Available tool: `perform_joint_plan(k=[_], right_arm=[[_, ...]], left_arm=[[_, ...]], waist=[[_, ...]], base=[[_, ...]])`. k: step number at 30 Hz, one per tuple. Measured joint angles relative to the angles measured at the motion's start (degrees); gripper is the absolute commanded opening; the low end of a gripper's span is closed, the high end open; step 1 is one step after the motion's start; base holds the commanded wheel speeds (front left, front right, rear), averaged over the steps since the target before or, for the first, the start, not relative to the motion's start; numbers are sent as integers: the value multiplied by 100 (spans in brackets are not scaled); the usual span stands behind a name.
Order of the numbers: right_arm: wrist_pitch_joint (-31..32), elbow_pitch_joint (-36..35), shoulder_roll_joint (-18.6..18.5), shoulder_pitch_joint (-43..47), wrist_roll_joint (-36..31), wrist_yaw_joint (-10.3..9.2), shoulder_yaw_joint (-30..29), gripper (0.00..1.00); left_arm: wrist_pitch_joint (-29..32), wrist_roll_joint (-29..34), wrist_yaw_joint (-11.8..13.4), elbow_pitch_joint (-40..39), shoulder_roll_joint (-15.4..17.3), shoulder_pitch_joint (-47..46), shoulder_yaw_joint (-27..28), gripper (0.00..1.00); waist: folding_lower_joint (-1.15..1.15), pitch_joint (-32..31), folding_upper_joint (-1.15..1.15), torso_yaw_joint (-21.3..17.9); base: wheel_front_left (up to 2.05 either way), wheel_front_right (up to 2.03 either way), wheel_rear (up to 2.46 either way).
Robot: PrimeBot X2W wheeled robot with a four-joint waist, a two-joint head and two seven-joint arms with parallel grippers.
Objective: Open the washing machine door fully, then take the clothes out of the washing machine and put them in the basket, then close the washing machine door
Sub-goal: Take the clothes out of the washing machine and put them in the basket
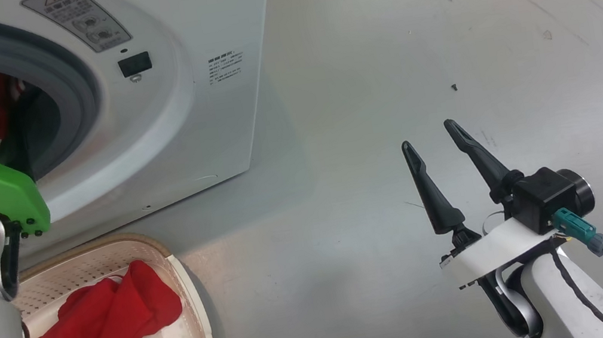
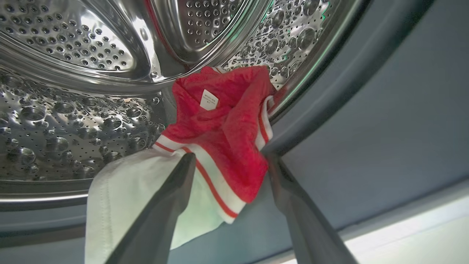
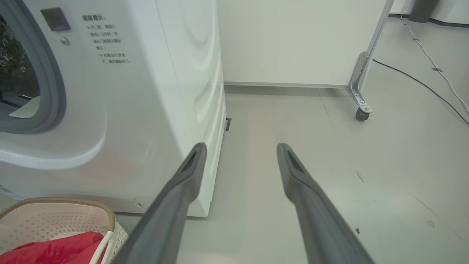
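The white washing machine stands with its mouth uncovered; its door is out of view. A red garment with a white panel and striped trim hangs over the grey seal at the steel drum's lip. My left gripper is open inside the mouth, one finger on the white panel, the other beside the red cloth. A plain red garment lies in the cream basket on the floor below the machine. My right gripper hangs open and empty over the floor to the right.
Bare grey floor spreads right of the machine. A white panel on casters stands behind, with a cable trailing across the floor at the far right. The basket sits close against the machine's front.
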Motion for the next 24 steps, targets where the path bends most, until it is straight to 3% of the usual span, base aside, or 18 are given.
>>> perform_joint_plan(k=[24], right_arm=[[0, -15, 1, -191, 51, -51, 215, 100]], left_arm=[[611, 104, 401, 1244, 68, -1159, 80, 100]], waist=[[0, 204, 0, -123]], base=[[0, 0, 0]])
